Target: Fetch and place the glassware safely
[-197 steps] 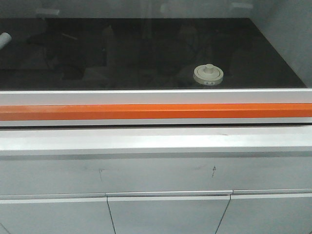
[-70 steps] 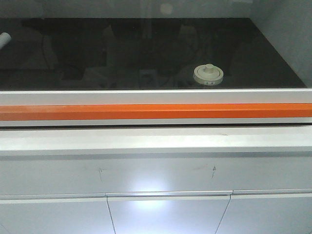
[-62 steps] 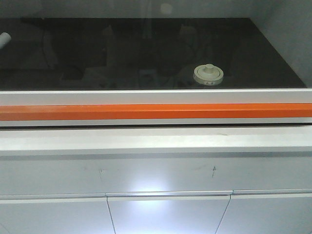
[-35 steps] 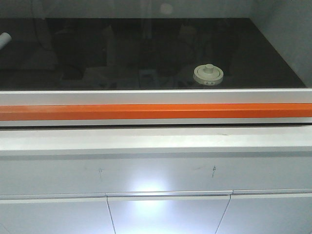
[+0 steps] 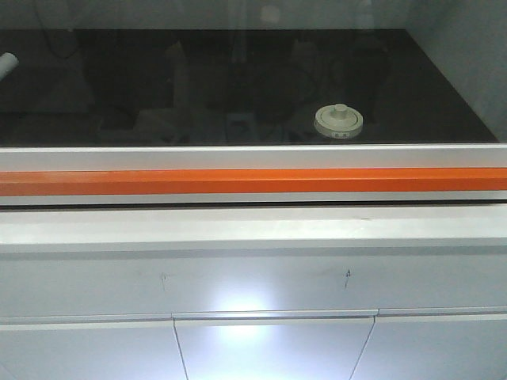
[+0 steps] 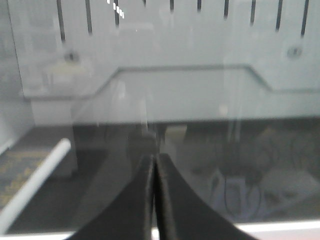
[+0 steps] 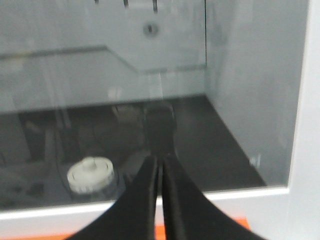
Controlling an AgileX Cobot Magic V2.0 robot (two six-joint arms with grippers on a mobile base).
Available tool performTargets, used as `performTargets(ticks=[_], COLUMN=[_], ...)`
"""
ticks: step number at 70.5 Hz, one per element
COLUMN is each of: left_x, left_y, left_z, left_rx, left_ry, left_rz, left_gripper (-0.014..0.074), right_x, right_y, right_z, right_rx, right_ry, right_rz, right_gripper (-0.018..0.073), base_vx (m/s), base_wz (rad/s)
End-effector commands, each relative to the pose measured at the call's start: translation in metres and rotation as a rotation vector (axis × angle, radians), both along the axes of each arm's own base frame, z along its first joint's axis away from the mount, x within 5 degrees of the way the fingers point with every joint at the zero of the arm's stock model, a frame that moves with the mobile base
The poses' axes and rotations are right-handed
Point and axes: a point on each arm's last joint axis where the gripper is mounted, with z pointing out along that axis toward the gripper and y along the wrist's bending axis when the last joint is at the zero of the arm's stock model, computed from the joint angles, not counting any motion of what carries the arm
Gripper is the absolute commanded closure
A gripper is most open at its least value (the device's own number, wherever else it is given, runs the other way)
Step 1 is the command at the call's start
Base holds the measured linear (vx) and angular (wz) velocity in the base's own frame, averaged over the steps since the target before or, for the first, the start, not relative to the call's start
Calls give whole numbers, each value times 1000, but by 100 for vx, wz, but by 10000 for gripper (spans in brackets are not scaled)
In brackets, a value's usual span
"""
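The glass jar with the cream-white knobbed lid [image 5: 339, 122] sits on the black floor of a cabinet, behind a glass pane, right of centre. It also shows in the right wrist view [image 7: 91, 175], low left behind the pane. My right gripper [image 7: 160, 161] is shut and empty, in front of the pane, right of the jar. My left gripper [image 6: 155, 160] is shut and empty, facing the same pane further left. Neither gripper shows in the front view.
An orange strip [image 5: 253, 181] and white sill [image 5: 253, 229] run below the pane. A white tube [image 5: 7, 63] lies at the cabinet's far left, also seen in the left wrist view [image 6: 35, 187]. The cabinet's right wall [image 7: 260, 85] stands close to the jar.
The jar has not moved. Reflections in the pane shift, and a bright glare patch has appeared on the lower cupboard door.
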Motion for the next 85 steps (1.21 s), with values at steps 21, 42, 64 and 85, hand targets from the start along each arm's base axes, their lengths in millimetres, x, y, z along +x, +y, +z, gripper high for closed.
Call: performTargets(ticks=[21,42,64,85], left_x=[10,10,10,9], left_y=[-1,-1,-1,-1], left_z=[10,7,6,1], left_rx=[-15,-14,-12,-12], left_ry=[-46,-16,-6,55], left_rz=[-7,-7,-7,-7], left_gripper=[603,603,603,603], right_x=[25,22,16,2], right_y=[1,8,32,33], right_z=[4,-13,-59,-104], right_rx=[7,24,-15,-8], right_ry=[-51,148,188,7], right_rz=[18,37,184,223], right_gripper=[563,563,563,563], base_vx=[0,0,0,0], base_wz=[0,0,0,0])
